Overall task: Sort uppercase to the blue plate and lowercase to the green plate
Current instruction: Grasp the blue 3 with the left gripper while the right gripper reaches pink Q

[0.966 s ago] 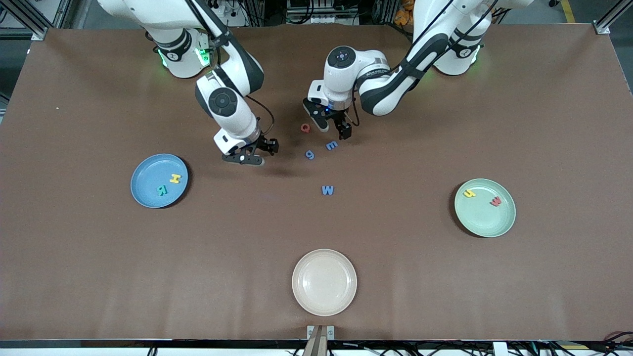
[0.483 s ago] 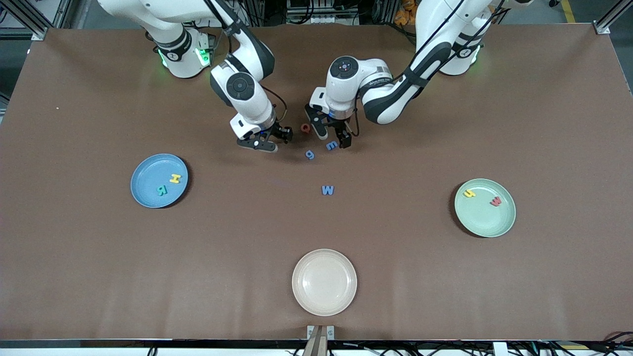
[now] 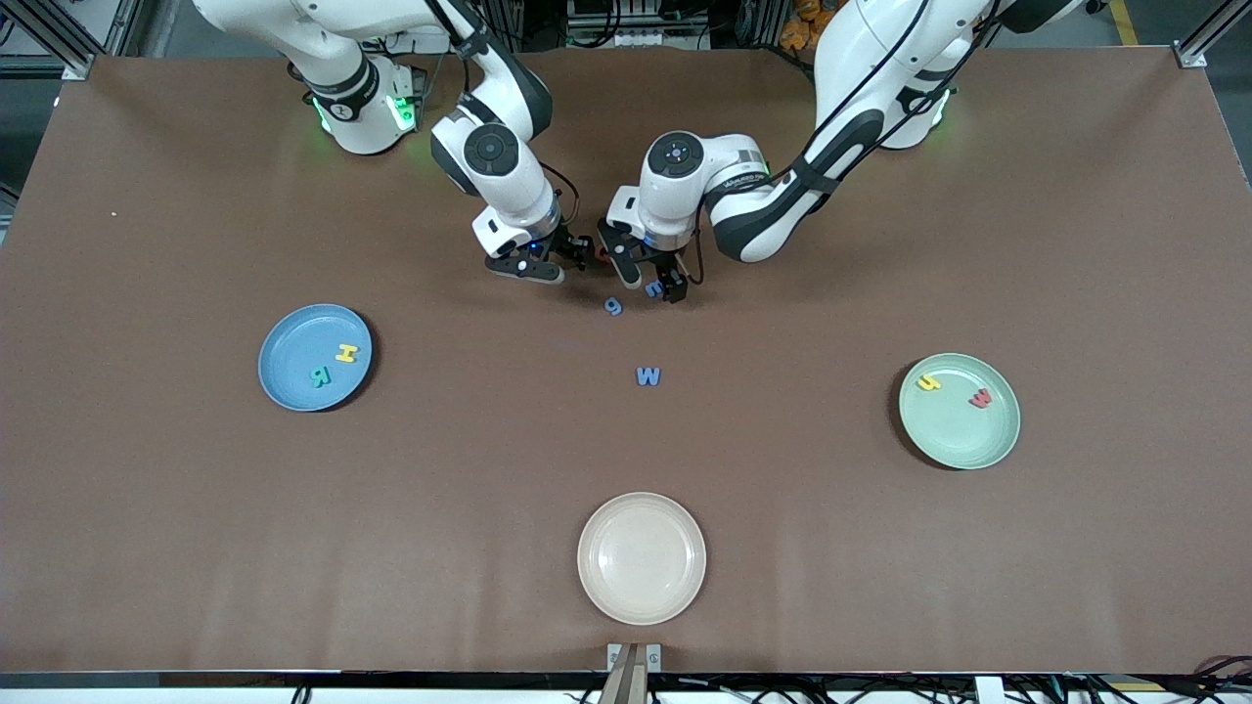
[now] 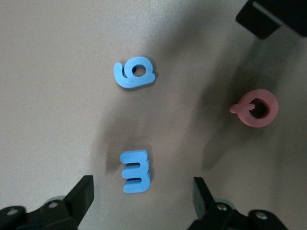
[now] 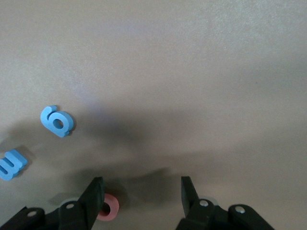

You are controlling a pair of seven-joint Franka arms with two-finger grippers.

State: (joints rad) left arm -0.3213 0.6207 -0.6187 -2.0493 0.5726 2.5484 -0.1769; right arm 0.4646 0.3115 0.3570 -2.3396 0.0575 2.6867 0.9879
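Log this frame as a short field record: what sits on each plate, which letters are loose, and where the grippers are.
blue plate: yellow H, teal R
green plate: yellow h, red w
beige plate: bare
loose on table: red Q, blue m, blue g, blue W
left gripper: open, straddling the m
right gripper: open, by the Q

The g (image 3: pixel 613 306) lies just beside the m (image 3: pixel 652 288), with the Q (image 4: pixel 256 108) farther from the front camera and the W (image 3: pixel 648 375) nearer. H (image 3: pixel 346 353) and R (image 3: pixel 320 374) lie in one plate (image 3: pixel 284 376), h (image 3: pixel 927 383) and w (image 3: pixel 980 397) in another (image 3: pixel 963 440).
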